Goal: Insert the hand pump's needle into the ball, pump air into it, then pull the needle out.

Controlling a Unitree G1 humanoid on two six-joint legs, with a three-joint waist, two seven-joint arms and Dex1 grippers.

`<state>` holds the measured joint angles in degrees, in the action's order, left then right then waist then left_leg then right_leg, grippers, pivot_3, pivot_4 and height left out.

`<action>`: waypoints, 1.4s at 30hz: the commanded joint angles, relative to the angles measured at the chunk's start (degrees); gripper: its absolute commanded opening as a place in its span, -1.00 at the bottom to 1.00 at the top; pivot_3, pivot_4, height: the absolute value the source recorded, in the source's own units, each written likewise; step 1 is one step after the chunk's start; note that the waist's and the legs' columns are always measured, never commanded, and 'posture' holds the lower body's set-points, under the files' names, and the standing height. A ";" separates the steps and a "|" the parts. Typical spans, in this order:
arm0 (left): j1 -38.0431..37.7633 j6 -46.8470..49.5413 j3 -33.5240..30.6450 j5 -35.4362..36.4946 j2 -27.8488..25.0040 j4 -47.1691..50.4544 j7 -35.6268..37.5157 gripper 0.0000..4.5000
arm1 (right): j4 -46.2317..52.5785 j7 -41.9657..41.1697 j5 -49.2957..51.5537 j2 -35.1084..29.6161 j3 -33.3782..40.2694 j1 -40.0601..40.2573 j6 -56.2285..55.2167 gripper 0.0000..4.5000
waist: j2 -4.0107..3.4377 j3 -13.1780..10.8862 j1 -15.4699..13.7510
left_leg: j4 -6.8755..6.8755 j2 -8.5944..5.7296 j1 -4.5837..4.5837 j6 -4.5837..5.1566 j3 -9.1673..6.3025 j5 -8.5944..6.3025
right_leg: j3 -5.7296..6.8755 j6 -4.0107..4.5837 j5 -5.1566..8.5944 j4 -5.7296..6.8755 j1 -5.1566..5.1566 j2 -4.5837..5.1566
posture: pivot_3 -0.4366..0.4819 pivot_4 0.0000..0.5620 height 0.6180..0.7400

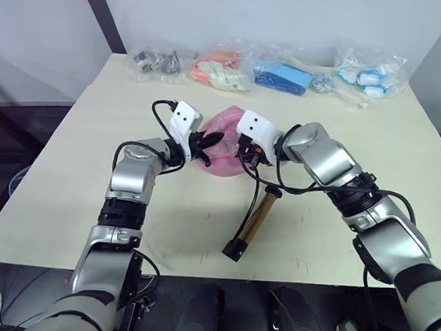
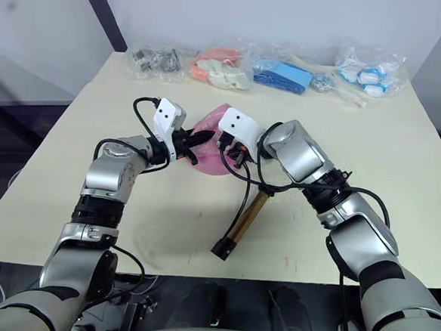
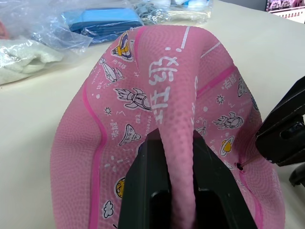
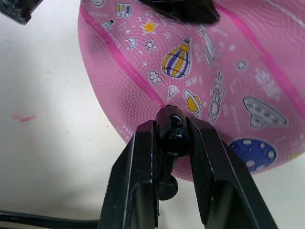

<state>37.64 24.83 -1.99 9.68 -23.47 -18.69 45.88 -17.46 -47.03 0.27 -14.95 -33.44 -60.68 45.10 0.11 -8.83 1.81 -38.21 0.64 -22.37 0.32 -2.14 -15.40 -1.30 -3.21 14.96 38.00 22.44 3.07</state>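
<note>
I count one hand pump (image 1: 253, 222), lying with one black hose (image 1: 248, 172) running up from it to the one pink ball (image 1: 223, 153) just beyond its upper end. Two grippers of mine are at that ball: my left gripper (image 1: 208, 143) on the ball's far side from the pump's hose tip, my right gripper (image 4: 172, 138) at the hose tip itself. Well beyond the pump, along the far edge of the one table (image 1: 403, 155), I count five clear bags (image 1: 223, 69) in a row.
</note>
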 commanded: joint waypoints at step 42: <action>-5.71 8.28 2.04 0.87 1.21 -3.23 -1.51 -1.00 | -37.63 -1.12 -24.04 18.24 -3.43 -4.36 -24.07 -0.84 | 0.12 2.53 2.24 | 1.61 -0.28 2.64 -0.03 -0.01 -0.03 | -1.11 0.06 0.26 -0.21 -1.29 -0.21 | -0.05 -0.47 0.97</action>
<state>34.70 29.30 -4.40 10.27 -24.26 -19.46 42.24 -50.16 -49.17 -22.31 1.92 -34.95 -67.87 20.73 0.24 -6.30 4.05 -36.56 0.37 -19.68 0.29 -2.15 -15.43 -2.43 -3.22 15.27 37.78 21.14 2.85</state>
